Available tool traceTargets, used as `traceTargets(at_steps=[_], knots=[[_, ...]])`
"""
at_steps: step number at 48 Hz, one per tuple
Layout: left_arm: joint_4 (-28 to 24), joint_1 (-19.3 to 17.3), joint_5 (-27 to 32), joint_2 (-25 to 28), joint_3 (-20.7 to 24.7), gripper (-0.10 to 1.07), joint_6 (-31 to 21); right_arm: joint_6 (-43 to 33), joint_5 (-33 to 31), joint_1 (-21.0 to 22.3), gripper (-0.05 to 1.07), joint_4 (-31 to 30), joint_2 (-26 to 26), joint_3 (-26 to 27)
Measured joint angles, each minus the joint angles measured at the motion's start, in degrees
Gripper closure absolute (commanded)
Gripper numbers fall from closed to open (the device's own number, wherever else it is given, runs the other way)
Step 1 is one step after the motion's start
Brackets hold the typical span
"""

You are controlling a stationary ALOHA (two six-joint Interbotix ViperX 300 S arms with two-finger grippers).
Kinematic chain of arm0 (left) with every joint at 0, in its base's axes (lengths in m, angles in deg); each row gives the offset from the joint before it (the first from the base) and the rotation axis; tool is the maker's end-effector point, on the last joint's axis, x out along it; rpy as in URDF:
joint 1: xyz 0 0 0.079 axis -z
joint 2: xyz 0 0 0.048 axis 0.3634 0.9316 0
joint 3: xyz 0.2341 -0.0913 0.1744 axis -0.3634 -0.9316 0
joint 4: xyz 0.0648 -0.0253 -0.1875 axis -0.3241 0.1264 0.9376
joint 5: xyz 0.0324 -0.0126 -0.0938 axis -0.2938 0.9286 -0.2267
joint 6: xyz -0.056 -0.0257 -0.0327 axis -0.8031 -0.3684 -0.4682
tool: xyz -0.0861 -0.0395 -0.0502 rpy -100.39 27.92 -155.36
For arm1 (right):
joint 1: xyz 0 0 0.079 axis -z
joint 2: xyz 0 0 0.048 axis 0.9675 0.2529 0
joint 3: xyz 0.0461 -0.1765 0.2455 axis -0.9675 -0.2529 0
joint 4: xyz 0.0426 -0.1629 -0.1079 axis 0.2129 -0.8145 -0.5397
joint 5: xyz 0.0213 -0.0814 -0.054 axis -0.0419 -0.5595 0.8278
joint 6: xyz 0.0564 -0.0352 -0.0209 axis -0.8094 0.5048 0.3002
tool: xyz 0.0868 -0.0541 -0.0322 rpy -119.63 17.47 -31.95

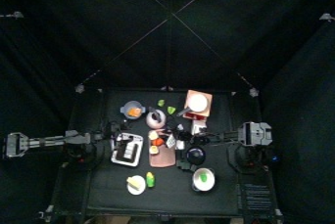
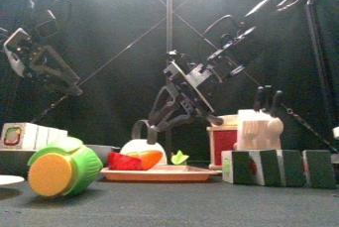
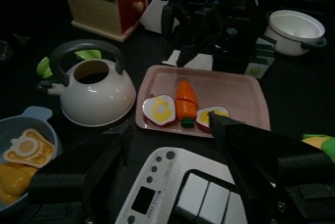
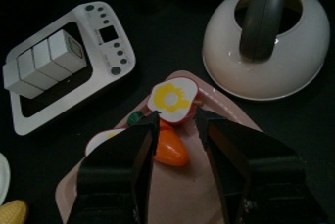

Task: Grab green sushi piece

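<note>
An orange carrot piece with a green end lies on the pink tray, beside two egg pieces. My right gripper hangs open just over the tray. Its jaws straddle the orange piece, and the left jaw covers part of it. From the front, the right gripper reaches down to the tray, and a green piece shows at its right. My left gripper is open above a white device, holding nothing.
A white kettle stands close beside the tray. A wooden box and a white bowl lie further off. A big green round toy with an orange face sits near the front edge by a plate.
</note>
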Motion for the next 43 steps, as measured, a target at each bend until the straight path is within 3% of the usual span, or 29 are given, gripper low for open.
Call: traceTargets(at_steps=[9, 29, 43], knots=[[0.18, -0.62, 0.0, 0.0, 0.0, 0.02, -0.26, 0.26, -0.18, -1.41, 0.28, 0.18, -0.26, -0.35], [7.12, -0.53, 0.0, 0.0, -0.97, 0.02, -0.26, 0.18, -0.18, -2.46, 0.27, -6.94, -1.32, -1.76], [7.47, -0.44, 0.0, 0.0, -1.49, 0.02, -0.44, 0.09, -1.41, -6.33, 0.25, -4.39, -5.1, -2.81]])
